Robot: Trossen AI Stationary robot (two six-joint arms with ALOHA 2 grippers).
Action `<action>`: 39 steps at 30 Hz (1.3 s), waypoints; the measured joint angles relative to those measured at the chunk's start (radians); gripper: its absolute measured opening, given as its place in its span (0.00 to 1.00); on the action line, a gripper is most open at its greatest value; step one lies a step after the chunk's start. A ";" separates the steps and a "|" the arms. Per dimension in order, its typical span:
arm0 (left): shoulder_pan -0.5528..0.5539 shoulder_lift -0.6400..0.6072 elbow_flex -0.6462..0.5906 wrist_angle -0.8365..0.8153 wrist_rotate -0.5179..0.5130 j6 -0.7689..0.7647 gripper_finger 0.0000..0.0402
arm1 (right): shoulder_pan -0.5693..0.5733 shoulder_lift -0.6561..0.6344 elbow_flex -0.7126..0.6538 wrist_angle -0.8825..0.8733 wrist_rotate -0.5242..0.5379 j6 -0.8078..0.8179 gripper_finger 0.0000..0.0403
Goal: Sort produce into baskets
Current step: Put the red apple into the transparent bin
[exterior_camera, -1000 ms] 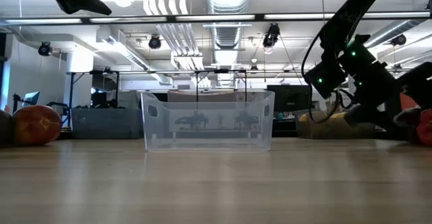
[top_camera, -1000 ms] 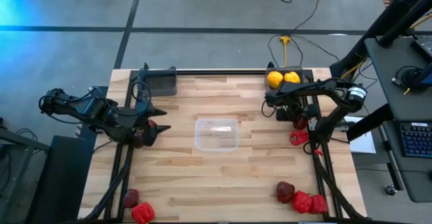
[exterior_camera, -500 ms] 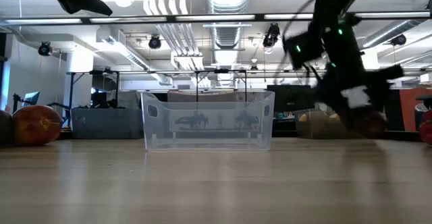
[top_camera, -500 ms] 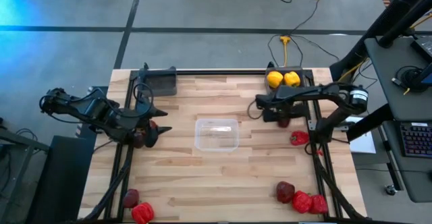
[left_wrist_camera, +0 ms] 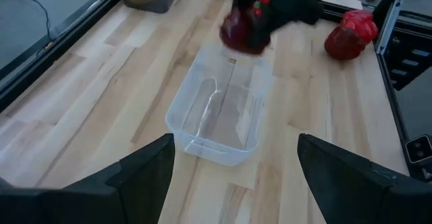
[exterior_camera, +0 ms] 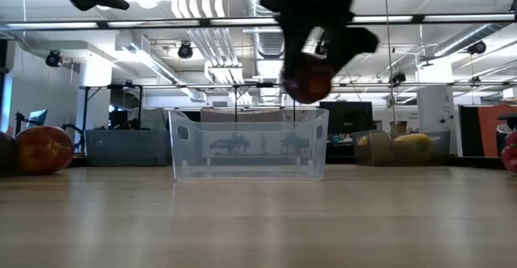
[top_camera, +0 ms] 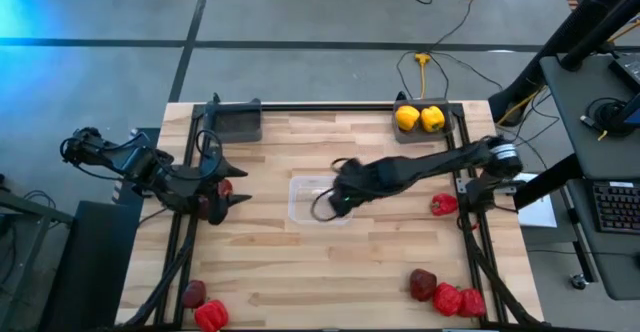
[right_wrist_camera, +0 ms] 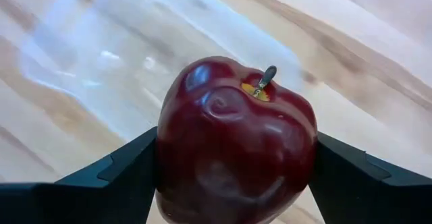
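Note:
My right gripper (top_camera: 335, 194) is shut on a dark red apple (right_wrist_camera: 236, 140) and holds it in the air over the clear plastic container (top_camera: 320, 200) at the table's middle. The apple also shows above the container in the low view (exterior_camera: 308, 82) and the left wrist view (left_wrist_camera: 244, 34). My left gripper (top_camera: 238, 185) is open and empty near the table's left edge, with another apple (exterior_camera: 44, 148) on the table by it. Two yellow peppers (top_camera: 420, 118) lie in the dark tray at the far right. A second dark tray (top_camera: 238, 122) stands at the far left. My right gripper pinches the apple by its two opposite sides (right_wrist_camera: 169, 163) between the two fingers (right_wrist_camera: 128, 177). In the low view the gripper is above the apple and points down. The apple hangs clear above the container, its stem (right_wrist_camera: 266, 79) tilted toward the wrist.
A red pepper (top_camera: 443, 204) lies near the right edge. An apple (top_camera: 422, 284) and red peppers (top_camera: 458, 299) lie at the near right corner. An apple (top_camera: 194, 293) and a red pepper (top_camera: 211, 315) lie at the near left corner.
My right gripper has carried the apple from beside the far right tray toward the table's left and up, and now hangs over the clear container. The apple is lifted clear of the table. My left gripper has stayed where it was.

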 joint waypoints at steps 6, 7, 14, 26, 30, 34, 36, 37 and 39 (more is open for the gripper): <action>-0.006 -0.041 0.000 -0.012 0.000 -0.013 0.73 | -0.016 0.234 0.213 0.005 -0.013 -0.035 0.75; -0.011 -0.051 0.000 -0.018 0.000 -0.022 0.73 | -0.021 0.267 0.243 0.006 -0.025 -0.027 0.75; -0.038 -0.109 0.000 -0.063 0.001 -0.072 0.73 | -0.045 0.466 0.472 0.012 -0.061 0.024 0.76; -0.038 -0.138 0.000 -0.060 -0.004 -0.072 0.73 | -0.061 0.561 0.604 -0.026 -0.104 0.036 0.91; -0.038 -0.138 0.000 -0.059 -0.025 -0.063 0.73 | -0.060 0.524 0.603 -0.068 -0.100 0.036 0.92; -0.038 -0.142 0.000 -0.059 -0.027 -0.073 0.73 | -0.044 0.489 0.599 -0.143 -0.028 0.029 0.92; -0.038 -0.144 0.000 -0.059 -0.027 -0.082 0.73 | -0.026 0.456 0.599 -0.171 0.004 0.029 0.92; -0.038 -0.145 0.000 -0.059 -0.027 -0.085 0.73 | -0.016 0.438 0.599 -0.182 0.009 0.029 0.92; -0.038 -0.145 0.000 -0.059 -0.028 -0.085 0.73 | 0.010 0.399 0.599 -0.210 0.025 0.029 0.92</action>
